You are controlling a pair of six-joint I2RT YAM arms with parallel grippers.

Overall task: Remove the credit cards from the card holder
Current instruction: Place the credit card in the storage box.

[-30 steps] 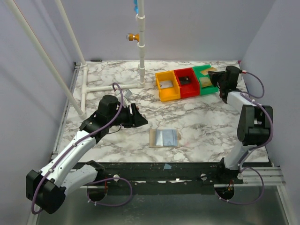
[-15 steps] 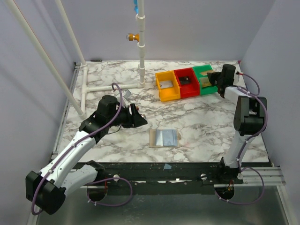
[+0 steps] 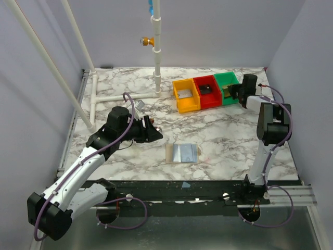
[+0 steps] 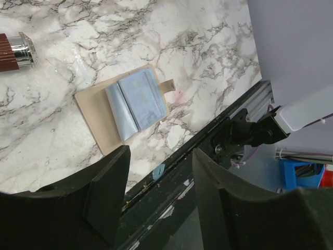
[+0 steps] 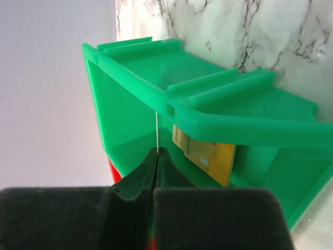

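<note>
Your worktop (image 3: 229, 135) is white marble veined in grey, evenly lit with only soft shadows. Plain pale lilac-grey surfaces close it in: a back wall (image 3: 223, 31), a left wall (image 3: 21, 130) and a right wall (image 3: 312, 62). White pipes (image 3: 156, 57) stand at the back left, one carrying an orange fitting (image 3: 149, 40). A black rail (image 3: 197, 188) runs along the near edge.
</note>
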